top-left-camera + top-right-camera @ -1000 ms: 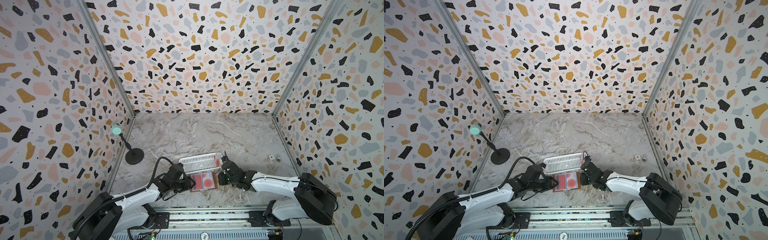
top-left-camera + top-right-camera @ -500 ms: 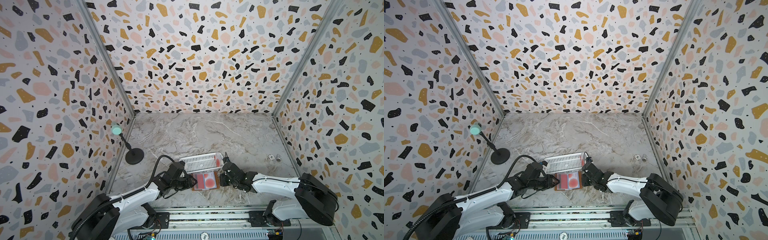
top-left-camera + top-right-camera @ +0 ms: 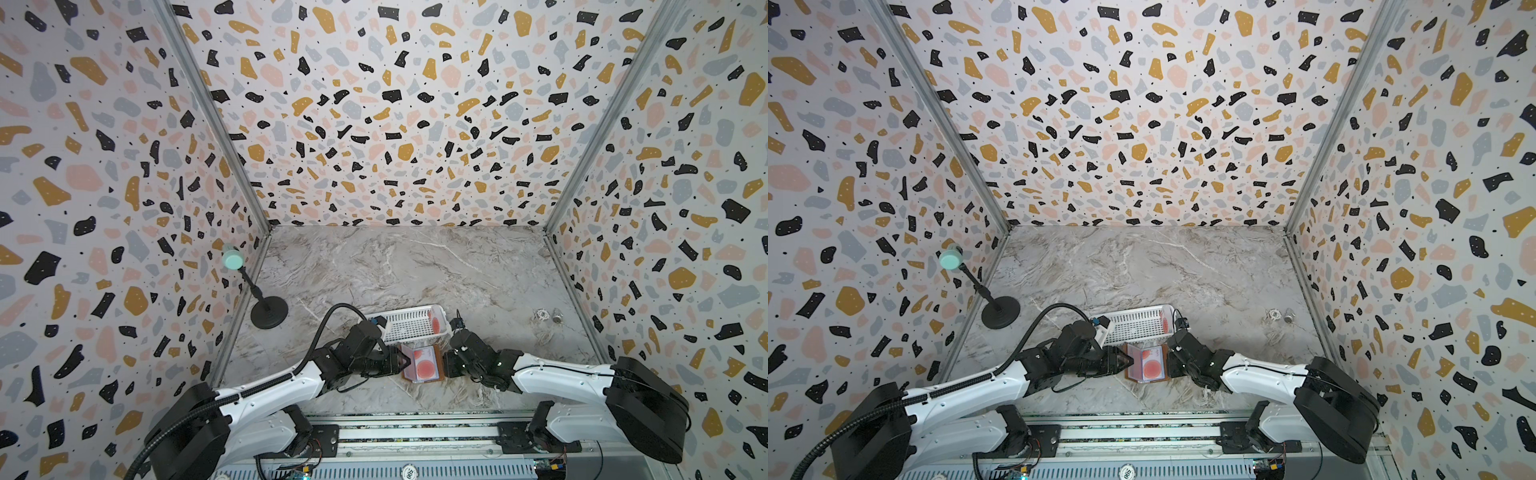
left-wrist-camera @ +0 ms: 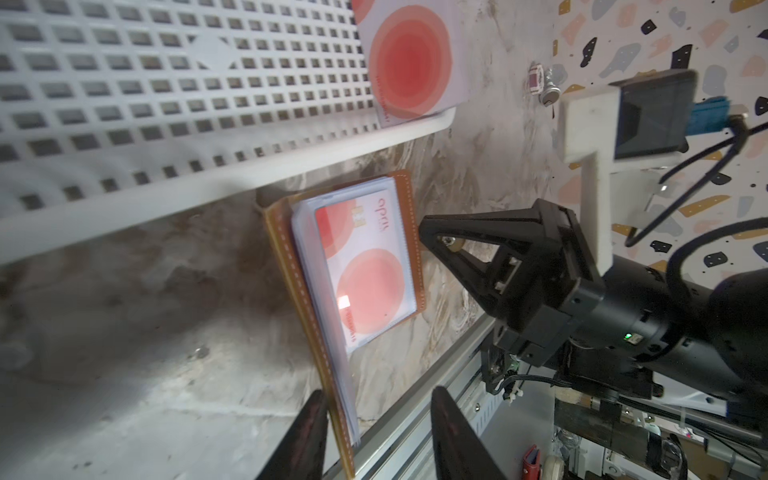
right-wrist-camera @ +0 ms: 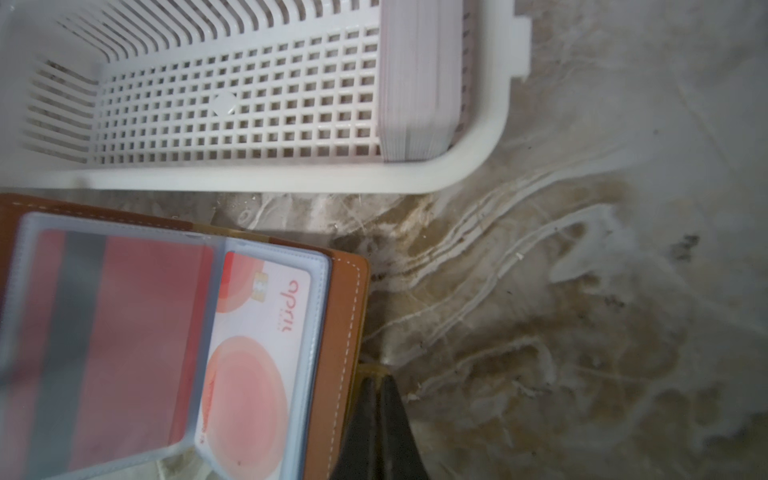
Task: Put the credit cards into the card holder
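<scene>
The tan card holder lies open at the table's front middle. One credit card sits in its flat clear sleeve. Its left cover stands raised with more sleeves; one holds a card seen from the back. My left gripper is open around that raised cover, one finger against the leather and the other well apart. My right gripper is shut, its tip against the holder's right edge. A stack of credit cards stands in the basket's right end.
A white slotted basket lies just behind the holder, close to both grippers. A black round-based stand with a teal head is by the left wall. Two small metal bits lie at the right. The metal rail runs along the front edge.
My left gripper has moved right against the holder and narrowed. The holder's left cover has been tipped up from lying flat. The right gripper has hardly moved.
</scene>
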`<state>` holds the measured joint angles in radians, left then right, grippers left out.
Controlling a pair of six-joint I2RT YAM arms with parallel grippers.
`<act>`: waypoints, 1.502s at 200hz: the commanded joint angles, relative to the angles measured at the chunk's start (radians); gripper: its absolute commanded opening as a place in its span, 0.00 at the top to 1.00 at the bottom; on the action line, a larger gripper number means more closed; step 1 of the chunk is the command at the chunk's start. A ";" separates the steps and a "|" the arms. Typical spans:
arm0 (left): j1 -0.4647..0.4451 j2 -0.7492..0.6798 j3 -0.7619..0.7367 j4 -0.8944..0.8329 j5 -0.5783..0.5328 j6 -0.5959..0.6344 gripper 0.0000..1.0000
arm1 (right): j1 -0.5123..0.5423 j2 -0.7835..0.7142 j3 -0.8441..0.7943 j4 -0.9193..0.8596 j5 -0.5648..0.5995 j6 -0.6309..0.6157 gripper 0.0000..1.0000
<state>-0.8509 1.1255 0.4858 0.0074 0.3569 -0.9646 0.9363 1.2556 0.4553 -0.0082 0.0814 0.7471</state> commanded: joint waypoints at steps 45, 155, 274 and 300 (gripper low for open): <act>-0.090 0.148 0.084 0.188 -0.013 -0.054 0.56 | 0.009 -0.069 -0.017 -0.030 -0.010 0.024 0.94; -0.138 0.344 0.070 0.332 -0.030 -0.056 0.62 | -0.039 -0.177 -0.060 -0.023 -0.088 0.032 0.76; -0.143 0.409 0.065 0.255 -0.085 -0.014 0.77 | -0.073 -0.186 -0.050 -0.033 -0.111 0.017 0.90; -0.145 0.422 0.065 0.252 -0.091 -0.014 0.80 | -0.073 -0.181 -0.046 -0.031 -0.115 0.016 0.95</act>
<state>-0.9897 1.5314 0.5617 0.2886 0.2874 -0.9997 0.8677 1.0702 0.3935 -0.0185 -0.0322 0.7719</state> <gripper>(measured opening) 0.213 0.069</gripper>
